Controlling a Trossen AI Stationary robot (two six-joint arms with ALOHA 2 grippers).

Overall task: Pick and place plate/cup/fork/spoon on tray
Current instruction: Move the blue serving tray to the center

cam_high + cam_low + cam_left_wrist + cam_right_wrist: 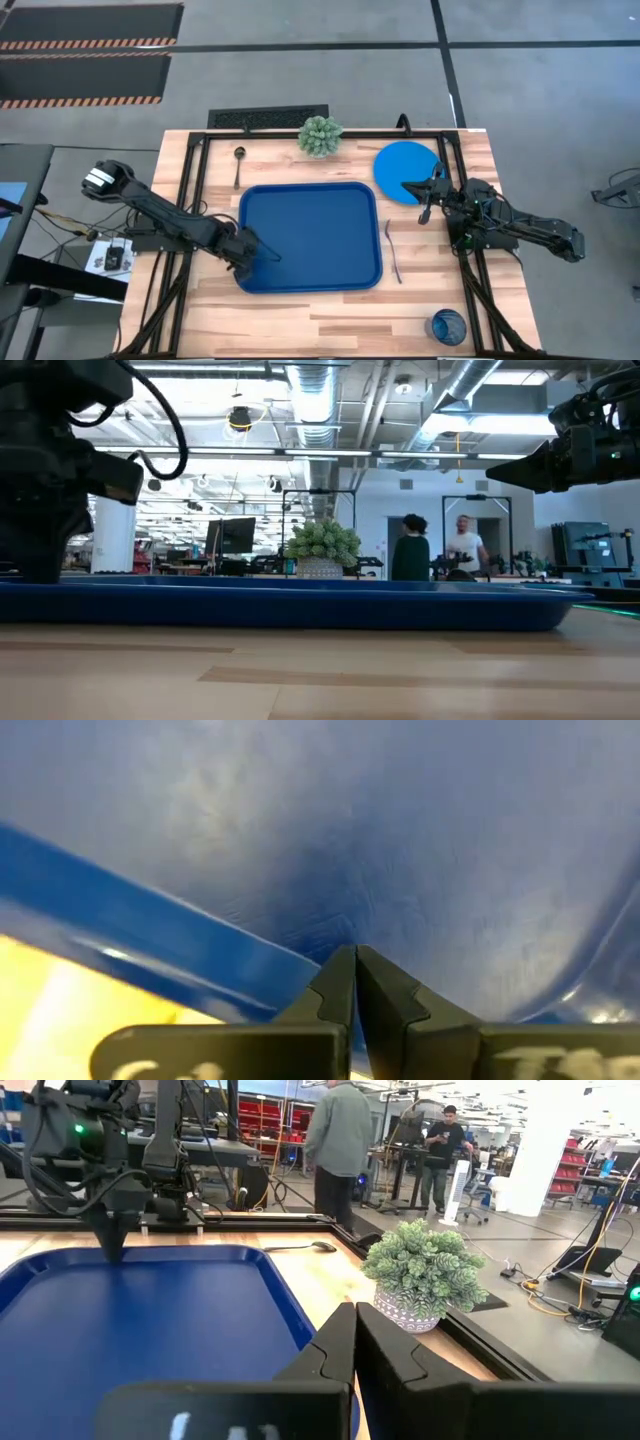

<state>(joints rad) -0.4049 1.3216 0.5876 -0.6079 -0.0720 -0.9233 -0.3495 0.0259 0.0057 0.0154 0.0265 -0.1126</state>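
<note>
The tray (312,238) is lying in the middle of the table (330,320), its long axis running left to right; the left gripper (262,254) is hanging over the tray's near-left corner with its fingers (335,988) pressed together, tips just above or on the tray floor, I cannot tell which; the right gripper (422,199) is hovering well above the near part of the plate (405,170), which is lying flat at the far right of the table, and its fingers (335,1345) are likewise pressed together, holding nothing; the fork (393,251) is lying just beside the tray's right rim, its long axis running far to near, though which end is pointing away cannot be told; the spoon (238,164) is lying beyond the tray's far-left corner, long axis also far to near, bowl pointing to the far side; the cup (448,326) is standing upright near the table's near-right edge, well apart from the tray; a small potted plant (320,136) is standing at the far edge, between spoon and plate; people (410,550) are standing in the room behind.
</note>
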